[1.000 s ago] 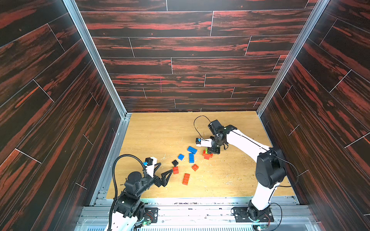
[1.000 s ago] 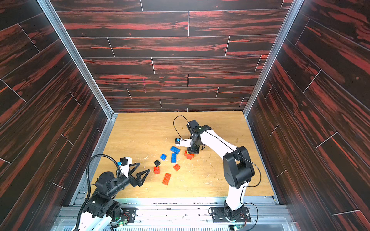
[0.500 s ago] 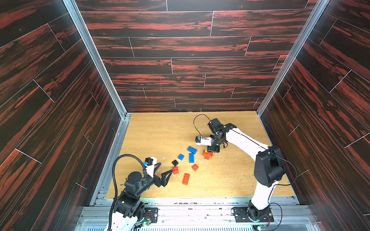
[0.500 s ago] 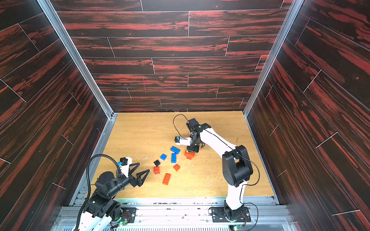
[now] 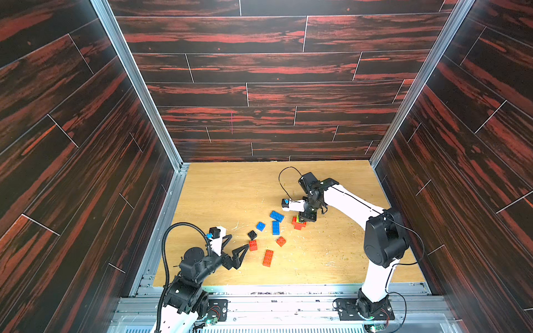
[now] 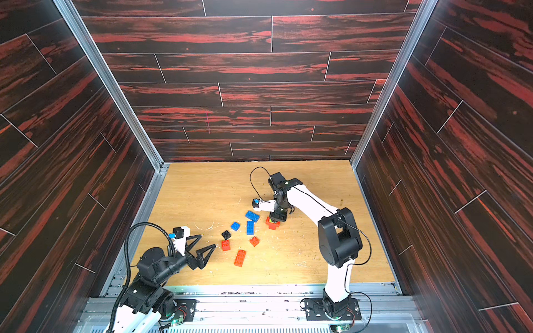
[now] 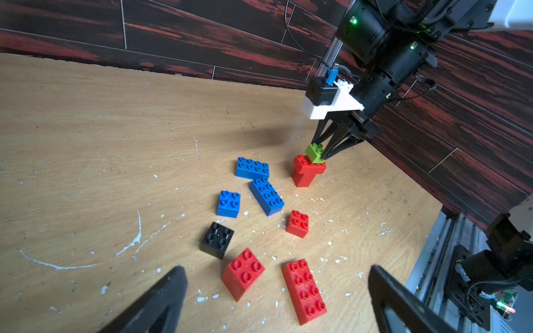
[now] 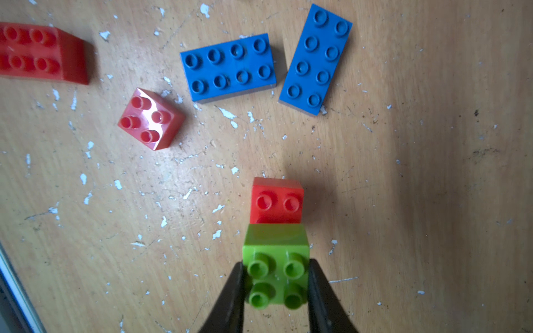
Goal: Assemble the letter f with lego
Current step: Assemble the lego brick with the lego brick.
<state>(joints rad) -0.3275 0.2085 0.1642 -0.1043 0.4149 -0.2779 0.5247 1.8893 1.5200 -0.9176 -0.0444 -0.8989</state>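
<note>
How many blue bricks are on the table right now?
3: one blue oblong nearest the red stack, a second blue oblong beside it, the blue square by the black brick. None seems hidden.

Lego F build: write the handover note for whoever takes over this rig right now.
The right gripper is shut on the lime green brick, set on one end of the red stack.
The left gripper is open and empty, raised beside the loose bricks.
Loose on the table: two blue oblong bricks, blue square brick, black square brick, two red square bricks, red oblong brick.
Done: red stack built, green placed but not yet released.
Left: release green and add bricks to complete the F.
</note>
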